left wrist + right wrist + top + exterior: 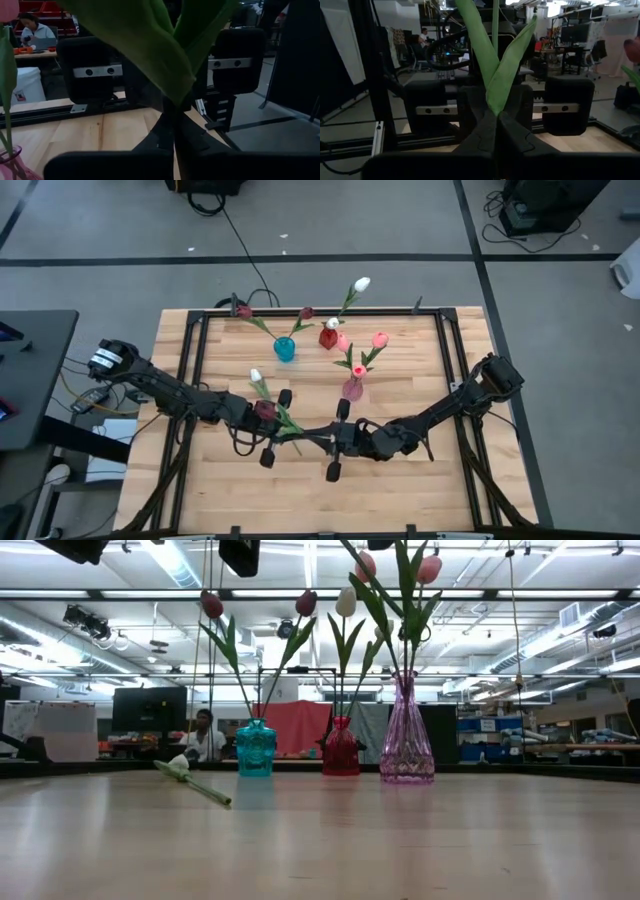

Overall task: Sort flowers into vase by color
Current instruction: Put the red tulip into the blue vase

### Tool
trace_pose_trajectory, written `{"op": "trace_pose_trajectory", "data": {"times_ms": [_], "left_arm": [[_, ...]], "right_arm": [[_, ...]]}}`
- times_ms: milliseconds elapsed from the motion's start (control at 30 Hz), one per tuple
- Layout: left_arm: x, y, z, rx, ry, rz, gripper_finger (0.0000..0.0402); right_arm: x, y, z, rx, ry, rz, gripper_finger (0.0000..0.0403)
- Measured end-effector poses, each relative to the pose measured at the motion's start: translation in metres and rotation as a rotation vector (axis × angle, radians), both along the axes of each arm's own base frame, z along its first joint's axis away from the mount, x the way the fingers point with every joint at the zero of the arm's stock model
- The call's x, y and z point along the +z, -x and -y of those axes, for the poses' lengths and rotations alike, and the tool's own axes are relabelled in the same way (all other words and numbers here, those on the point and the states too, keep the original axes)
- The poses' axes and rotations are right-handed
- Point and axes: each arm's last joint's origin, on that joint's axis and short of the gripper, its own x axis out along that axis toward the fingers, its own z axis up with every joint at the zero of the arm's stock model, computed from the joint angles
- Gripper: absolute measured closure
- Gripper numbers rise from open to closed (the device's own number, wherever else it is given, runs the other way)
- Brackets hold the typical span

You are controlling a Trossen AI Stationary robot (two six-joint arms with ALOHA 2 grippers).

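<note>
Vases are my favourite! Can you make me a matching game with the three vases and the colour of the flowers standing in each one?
Vases:
1. blue vase
2. red vase
3. pink vase

Flowers inside:
A. pink tulips
B. dark maroon tulips
C. white tulips

Pairs: 1-B, 2-C, 3-A.

No readable text from where I work, no labels, brands, numbers or signs legible on vases, table, my arms, or the room behind
</note>
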Motion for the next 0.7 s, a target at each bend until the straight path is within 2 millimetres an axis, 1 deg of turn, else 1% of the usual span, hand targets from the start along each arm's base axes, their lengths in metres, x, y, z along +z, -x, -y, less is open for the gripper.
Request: {"op": "trace_pose_trajectory", "data": {"times_ms": [100,233,333,400,467,500,567,700], "left_arm": [[0.000,0.000,0.000,0.006,-0.001,-0.004,0.0399],[0.004,0.007,-0.004,0.037,-0.020,-0.036,0.0400],[0.008,0.017,-0.010,0.081,-0.053,-0.101,0.0400],[0.013,0.026,-0.017,0.120,-0.081,-0.138,0.0400],[0.016,0.038,-0.024,0.179,-0.110,-0.190,0.0400],[0.018,0.043,-0.028,0.220,-0.122,-0.209,0.0400],[0.022,0.053,-0.036,0.304,-0.145,-0.240,0.0400],[0.029,0.070,-0.052,0.459,-0.171,-0.260,0.0400]], "right_arm": [[0.000,0.000,-0.001,-0.009,-0.006,-0.004,0.0353],[0.006,0.010,-0.010,-0.069,0.042,-0.010,0.0313],[0.012,0.022,-0.019,-0.163,0.079,-0.037,0.0293],[0.011,0.029,-0.025,-0.219,0.120,-0.091,0.0286],[0.008,0.035,-0.028,-0.235,0.131,-0.146,0.0284],[0.007,0.037,-0.028,-0.228,0.111,-0.170,0.0284],[0.001,0.036,-0.020,-0.189,0.040,-0.226,0.0288],[-0.019,0.025,0.001,-0.109,-0.073,-0.375,0.0293]]}}
